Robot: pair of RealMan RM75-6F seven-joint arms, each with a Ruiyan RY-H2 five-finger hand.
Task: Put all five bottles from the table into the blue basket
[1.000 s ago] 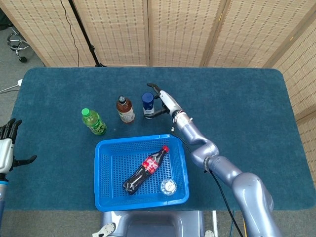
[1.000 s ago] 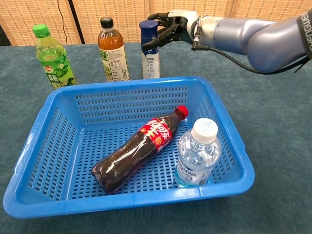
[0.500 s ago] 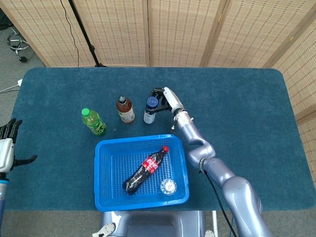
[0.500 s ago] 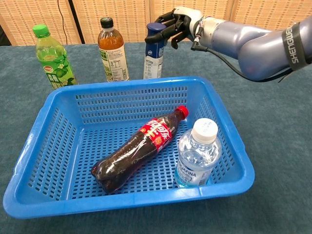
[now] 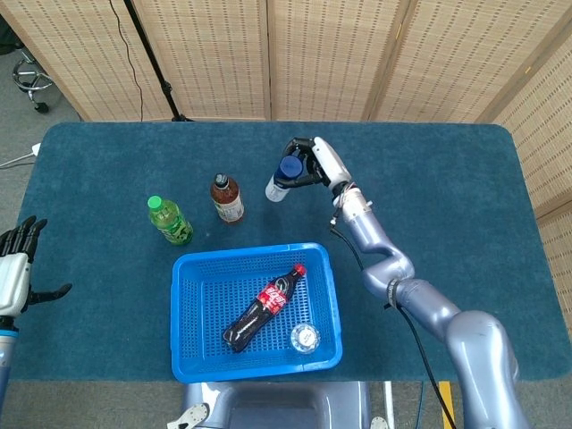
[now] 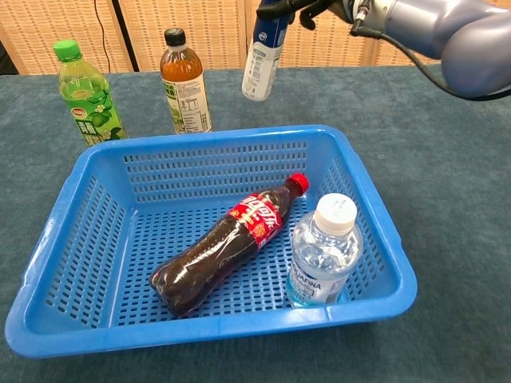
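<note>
Lifting off the table now: the blue-capped bottle (image 5: 281, 178) hangs tilted in the right hand (image 5: 315, 164), fingers wrapped round its neck just under the cap. A sec ago the same bottle stood upright on the cloth w/ the hand only closing in beside it; half a sec back it was gripped but its base was on the table. In the chest view the bottle (image 6: 262, 49) shows clear of the cloth, base swung toward the basket side, top end cut off by the frame edge, so exact finger wrap can't be read there.

Left hand (image 5: 15, 259) sits at the table's far left edge, fingers spread, holding nothing, approx where it was.

Blue basket (image 5: 183, 299) already has two inside: the cola bottle (image 5: 263, 308) lying diagonally and the clear water bottle (image 5: 305, 338) standing in the near right corner. Green bottle (image 5: 168, 220) and tea bottle (image 5: 227, 198) stand on the table behind the basket, untouched.

So bottle no. 3 is picked, prob. next is carrying it over the basket rim and letting go; two more to fetch after that.
</note>
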